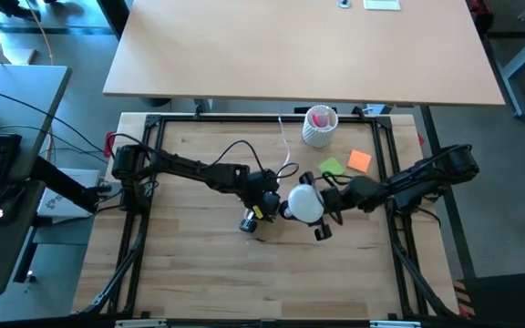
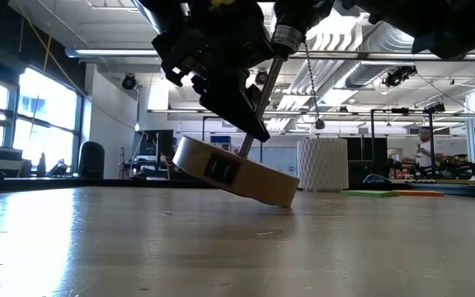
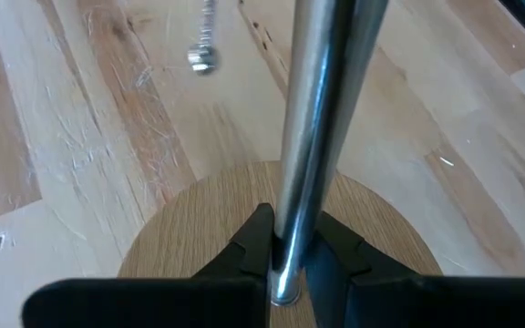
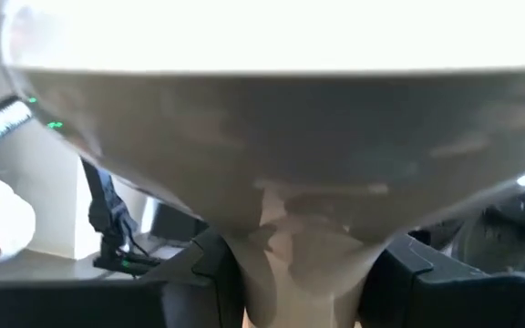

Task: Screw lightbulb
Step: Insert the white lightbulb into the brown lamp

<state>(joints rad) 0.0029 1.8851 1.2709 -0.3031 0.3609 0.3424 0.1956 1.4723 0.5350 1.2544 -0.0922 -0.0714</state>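
Observation:
A lamp stand, a round wooden disc [image 2: 237, 177] with an upright metal rod [image 2: 258, 111], sits mid-table and is tipped to one side. My left gripper [image 1: 261, 199] reaches in from the table's left and is shut on the rod. The white lightbulb [image 1: 305, 203] hangs just right of it, above the table, with my right gripper [image 1: 324, 208] shut on its neck. The bulb's globe [image 4: 272, 128] fills the right wrist view. Its screw end and the stand's socket are hidden. My left gripper pinches the metal rod [image 3: 290, 219] between its two fingers, low down, just above the disc. The fingers slant down and lie across the rod. The disc [image 3: 199, 228] tilts, one edge raised and the other low by the tabletop [image 2: 285, 198]. My right gripper pinches the bulb's narrow neck [image 4: 294, 260] between its two fingers, coming from the table's right. The globe sticks up above the fingertips. The bulb is lifted clear of the table.
A white perforated cup [image 1: 319, 126] with pink contents stands at the back. Green [image 1: 333, 167] and orange [image 1: 360, 160] paper squares lie right of centre. A bead chain [image 3: 203, 36] hangs in the air above the table. The near half of the table shows bare wood.

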